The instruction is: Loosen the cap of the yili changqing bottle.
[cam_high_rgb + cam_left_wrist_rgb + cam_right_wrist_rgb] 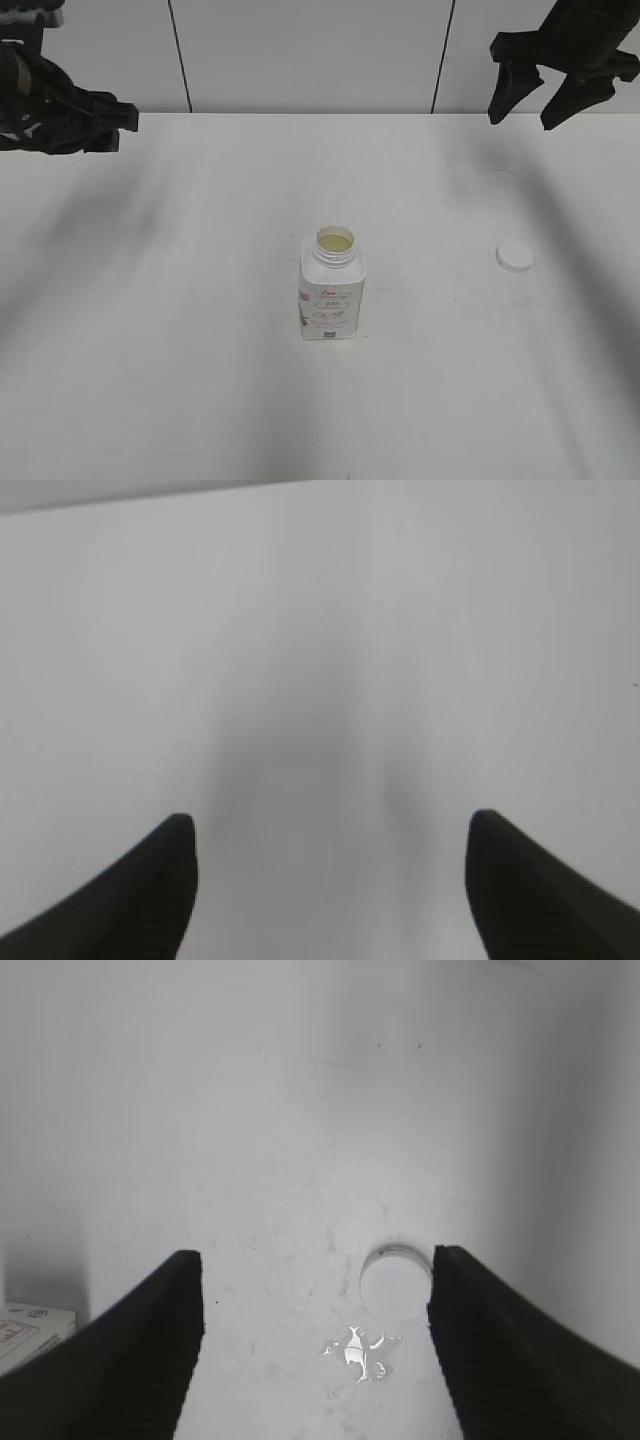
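Note:
The yili changqing bottle (332, 290) stands upright in the middle of the white table, its neck open with yellowish liquid showing inside. Its corner shows at the lower left of the right wrist view (30, 1328). The white cap (515, 256) lies flat on the table to the bottle's right, apart from it; it also shows in the right wrist view (396, 1282). My right gripper (540, 95) is open and empty, raised high at the back right; the cap lies far below, between its fingers (315, 1265). My left gripper (115, 122) is raised at the back left, open and empty (330, 825).
A small wet shiny patch (358, 1350) lies on the table just in front of the cap. The table's far edge meets a white panelled wall (310, 50).

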